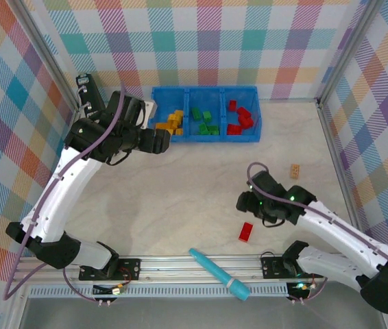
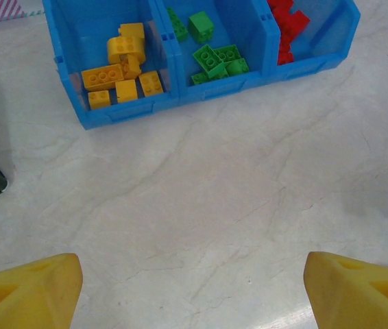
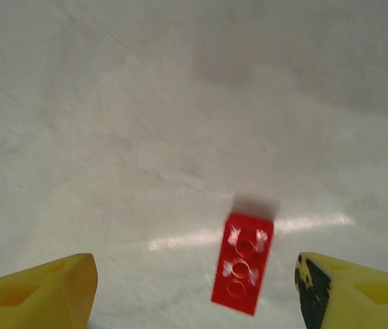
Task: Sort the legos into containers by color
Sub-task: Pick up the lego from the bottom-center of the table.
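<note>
Left gripper (image 2: 192,288), closest to lens: yellow fingers wide apart, empty, over bare table (image 2: 201,192) just in front of blue bin's (image 2: 132,115) left end. Bin compartments L to R: yellow-orange legos (image 2: 122,68), green legos (image 2: 214,60), red legos (image 2: 286,27). Loose red lego (image 3: 243,262) lies studs down, well in front of bin's right end. Right gripper (image 3: 195,291) above it, fingers spread, brick btwn them, untouched. Teal stick (image 1: 219,274) farther from bin. Tan lego (image 1: 295,171) near bin's right end.
</note>
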You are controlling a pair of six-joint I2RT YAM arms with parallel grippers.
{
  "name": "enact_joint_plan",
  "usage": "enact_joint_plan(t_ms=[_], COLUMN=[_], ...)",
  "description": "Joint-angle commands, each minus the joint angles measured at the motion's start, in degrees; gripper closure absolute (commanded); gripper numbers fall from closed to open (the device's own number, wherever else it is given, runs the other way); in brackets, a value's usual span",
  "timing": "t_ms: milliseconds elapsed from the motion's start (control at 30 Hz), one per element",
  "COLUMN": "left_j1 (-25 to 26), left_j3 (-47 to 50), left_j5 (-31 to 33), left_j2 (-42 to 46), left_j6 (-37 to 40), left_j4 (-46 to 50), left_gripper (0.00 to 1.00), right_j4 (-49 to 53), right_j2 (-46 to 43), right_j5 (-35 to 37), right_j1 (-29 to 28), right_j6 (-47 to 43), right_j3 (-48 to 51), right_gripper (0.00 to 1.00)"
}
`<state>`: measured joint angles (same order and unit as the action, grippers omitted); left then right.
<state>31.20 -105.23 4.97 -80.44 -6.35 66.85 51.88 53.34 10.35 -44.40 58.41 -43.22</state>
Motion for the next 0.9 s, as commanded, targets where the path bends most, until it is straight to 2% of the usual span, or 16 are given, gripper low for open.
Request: enact_joint_plan(t_ms=[0,167,533,767,867], left_j1=[-0.26,-0.26,-0.26,-0.26,-0.26], left_j3=[0.63,0.60,-0.66,-1.15,-1.56], left_j5=[-1.18,-0.93,-0.59,-0.97,-1.12], left_j2=[2.02,2.29,0.69,-0.82,-1.38], left_j6=[0.90,0.81,0.63,0.46,0.19], left_j4=[-1.37,-0.93,-0.40,-0.32,-0.23], left_gripper=[0.16,0.16,0.16,0.16,0.16], right_j4=[3.07,-2.88,-10.19,-12.30,-13.32], right_j2=[-0.90,4.64,14.36,15.55,16.47], right_j5=[1.75,-0.04,-2.47,-3.47,-3.76], right_j1=[-3.58,-5.51,-5.52,-5.52,-5.52], right_j6=[11.06,12.99,13.34,13.87,13.81], right_j3=[4.02,7.18,9.07,11.83,12.70], right_gripper=[0.23,0.23,0.24,0.31,0.38])
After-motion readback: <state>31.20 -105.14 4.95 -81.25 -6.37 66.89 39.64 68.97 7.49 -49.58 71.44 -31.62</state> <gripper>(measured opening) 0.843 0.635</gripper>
